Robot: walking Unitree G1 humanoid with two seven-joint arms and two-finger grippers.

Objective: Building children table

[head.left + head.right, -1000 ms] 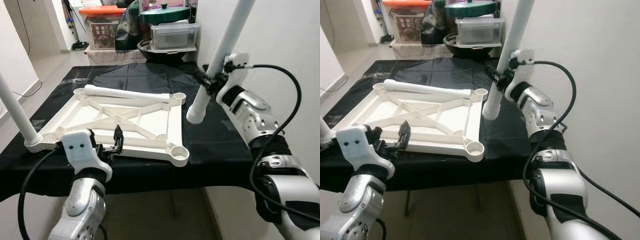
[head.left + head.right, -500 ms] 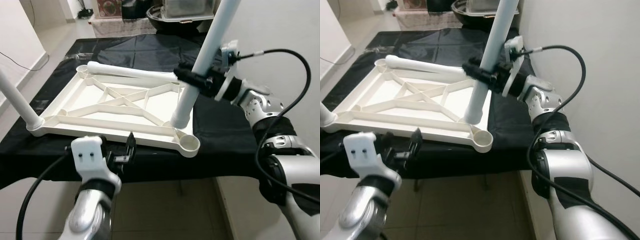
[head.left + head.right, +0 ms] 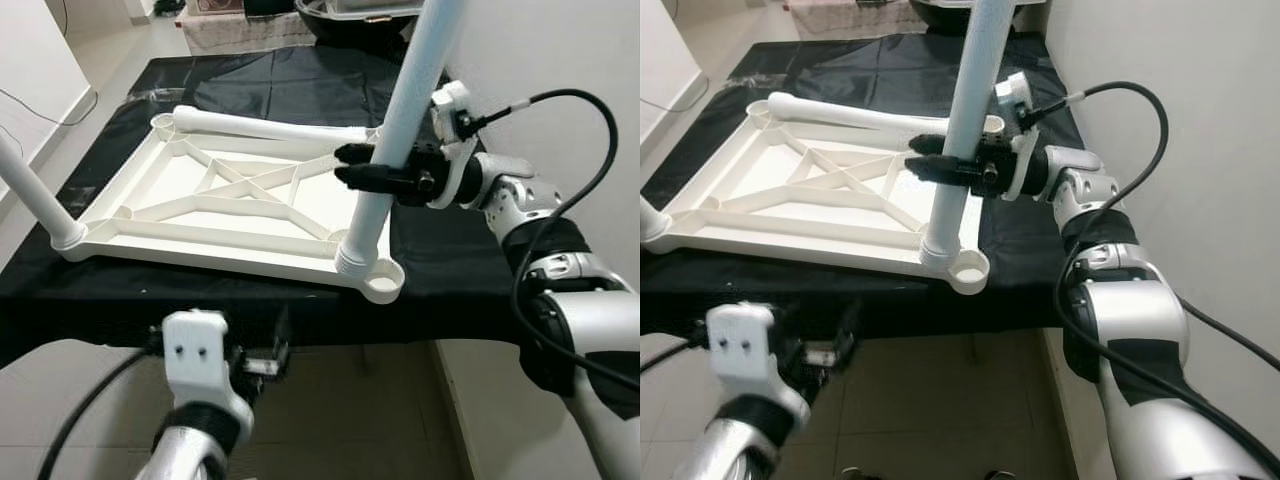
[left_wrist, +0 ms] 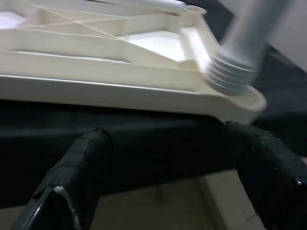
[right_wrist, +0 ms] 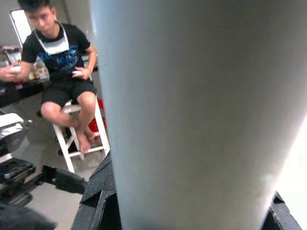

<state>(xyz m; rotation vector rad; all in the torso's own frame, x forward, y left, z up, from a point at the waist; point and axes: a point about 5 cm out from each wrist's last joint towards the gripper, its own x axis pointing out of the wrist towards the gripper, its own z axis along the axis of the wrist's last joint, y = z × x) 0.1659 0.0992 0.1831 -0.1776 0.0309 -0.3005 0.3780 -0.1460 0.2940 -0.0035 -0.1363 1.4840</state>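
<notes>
1. The right gripper [image 3: 345,165] is squeezing its two black fingers around a white table leg [image 3: 400,120], which is standing up beside the near right corner hole [image 3: 383,284] of the white tabletop [image 3: 230,215].
2. The left gripper [image 4: 163,191] is hanging spread apart, below the tabletop's near edge.
3. Three legs are showing: one held, one lying [image 3: 260,127] on the far side, one standing [image 3: 35,195] at the left corner.

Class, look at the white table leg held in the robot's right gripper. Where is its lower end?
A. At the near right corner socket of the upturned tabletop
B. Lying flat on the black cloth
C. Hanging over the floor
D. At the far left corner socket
A: the right gripper holds the leg upright, its ribbed end at the near right socket of the tabletop.
</notes>
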